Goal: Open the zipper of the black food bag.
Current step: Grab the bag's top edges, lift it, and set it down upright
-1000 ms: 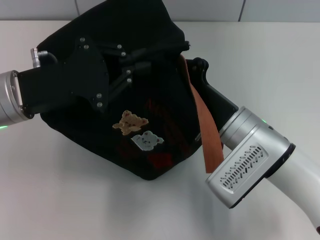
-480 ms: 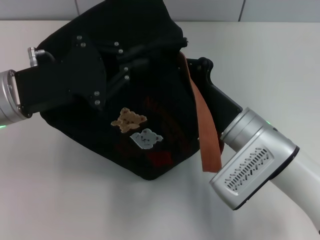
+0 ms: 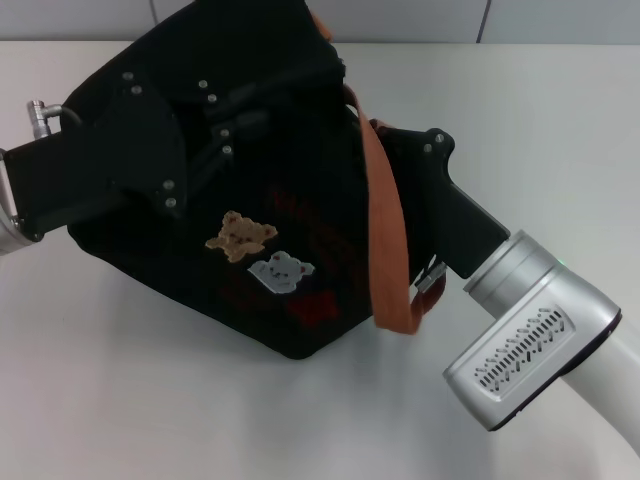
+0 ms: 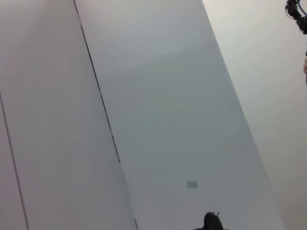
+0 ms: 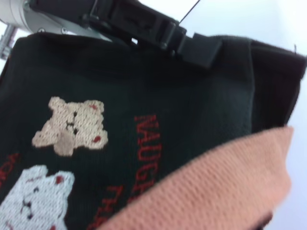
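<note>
Head view — left claw (image 3: 235, 110) pressed on the boxy black fabric food bag (image 3: 300, 270), right claw (image 3: 395, 150) alongside its orange-brown strap handle (image 3: 385, 240) — neither's grip readable.

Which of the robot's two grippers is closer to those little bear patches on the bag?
Left. The left gripper presses on the black food bag just above the bear patches; the right gripper sits at the bag's far side, beyond the orange strap.

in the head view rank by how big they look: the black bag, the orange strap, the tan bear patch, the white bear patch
1. black food bag, by far the largest.
2. orange strap, a long loop down its side.
3. tan bear patch and white bear patch: they look about alike, so no ranking.
</note>
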Available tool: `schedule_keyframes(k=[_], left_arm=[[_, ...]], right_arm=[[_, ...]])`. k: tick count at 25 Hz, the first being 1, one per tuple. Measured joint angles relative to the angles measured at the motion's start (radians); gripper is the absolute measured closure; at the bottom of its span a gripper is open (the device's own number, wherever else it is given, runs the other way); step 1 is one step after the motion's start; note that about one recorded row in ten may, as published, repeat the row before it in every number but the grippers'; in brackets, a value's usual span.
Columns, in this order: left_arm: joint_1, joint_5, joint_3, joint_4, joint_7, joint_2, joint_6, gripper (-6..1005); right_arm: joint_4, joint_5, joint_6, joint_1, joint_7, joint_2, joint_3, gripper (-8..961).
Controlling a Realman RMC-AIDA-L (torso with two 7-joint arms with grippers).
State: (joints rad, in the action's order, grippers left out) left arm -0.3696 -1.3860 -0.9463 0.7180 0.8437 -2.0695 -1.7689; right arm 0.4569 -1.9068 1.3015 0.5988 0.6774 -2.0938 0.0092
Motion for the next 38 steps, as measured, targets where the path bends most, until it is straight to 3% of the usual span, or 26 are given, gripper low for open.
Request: schedule_keyframes(k=[38], left_arm=[[0.054,0.008,0.141,-0.028,-0.017,0.008,-0.021,903]], right_arm=[[-0.113,0.006,-0.002,-0.08,-0.12,0.001,0.028,915]])
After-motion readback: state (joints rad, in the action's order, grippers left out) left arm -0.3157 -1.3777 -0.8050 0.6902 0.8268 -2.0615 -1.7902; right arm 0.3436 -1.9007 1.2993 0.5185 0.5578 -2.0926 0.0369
